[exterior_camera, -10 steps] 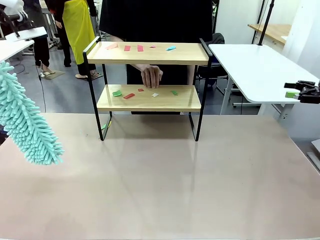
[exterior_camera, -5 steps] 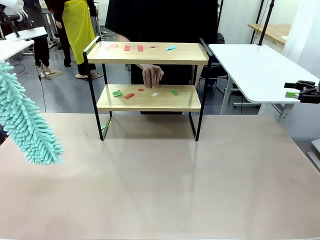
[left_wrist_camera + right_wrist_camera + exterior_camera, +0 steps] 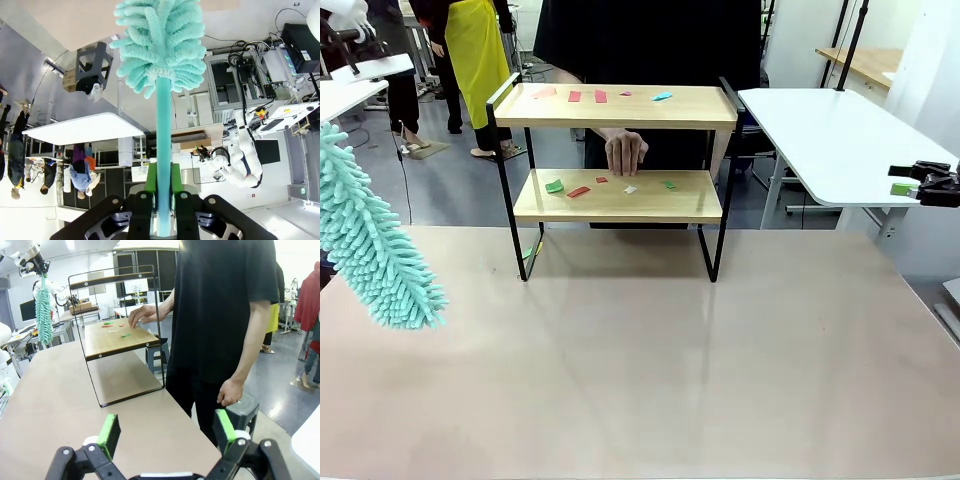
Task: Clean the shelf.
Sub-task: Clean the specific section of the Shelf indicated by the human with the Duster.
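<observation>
Pale pinkish-beige glossy table (image 3: 640,380) fills the foreground from 3 to 9 o'clock, with soft overhead reflections. White round-cornered side table on grey legs (image 3: 830,140) at 2 o'clock. Light wooden desk (image 3: 868,60) beyond it, near a plain white wall (image 3: 795,40). Edge of a second white table (image 3: 345,95) at 10 o'clock. Smooth grey floor (image 3: 450,195) behind. Right wrist view: grey stool (image 3: 246,407), bright ceiling lights (image 3: 75,244).

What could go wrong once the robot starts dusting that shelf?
The person's hand hangs over the lower board of the shelf, among the paper scraps; a sweep there could strike it. The left gripper holds the duster only by its thin handle, so pushing against a board may twist it in the grip. The boards' long edges have no rail, so scraps may scatter onto the table.
</observation>
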